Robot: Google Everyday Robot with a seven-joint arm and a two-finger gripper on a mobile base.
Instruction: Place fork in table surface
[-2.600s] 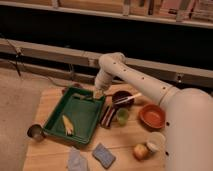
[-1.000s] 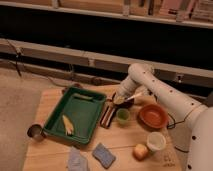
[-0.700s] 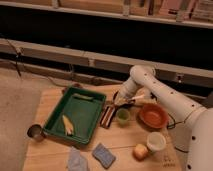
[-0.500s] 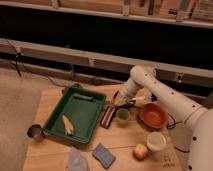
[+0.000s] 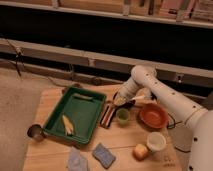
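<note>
My gripper [image 5: 120, 102] hangs low over the table surface [image 5: 52, 100], just behind the green cup [image 5: 122, 116] and right of the green tray [image 5: 75, 117]. It looks shut on the fork [image 5: 135, 98], whose pale handle sticks out to the right towards the orange bowl [image 5: 152, 116]. The fork's darker end is hidden at the fingers. I cannot tell whether the fork touches the wood.
The tray holds a yellow pointed piece [image 5: 67, 125] and a tan stick [image 5: 84, 97]. A dark red oblong block [image 5: 106, 114] lies beside the tray. A white cup [image 5: 156, 142], a yellowish lump [image 5: 140, 151], a blue sponge, a pale cloth and a metal cup [image 5: 35, 132] stand nearer the front.
The gripper has swung right from the tray's far right corner to above the table behind the green cup. Over the last second it has hardly moved.
</note>
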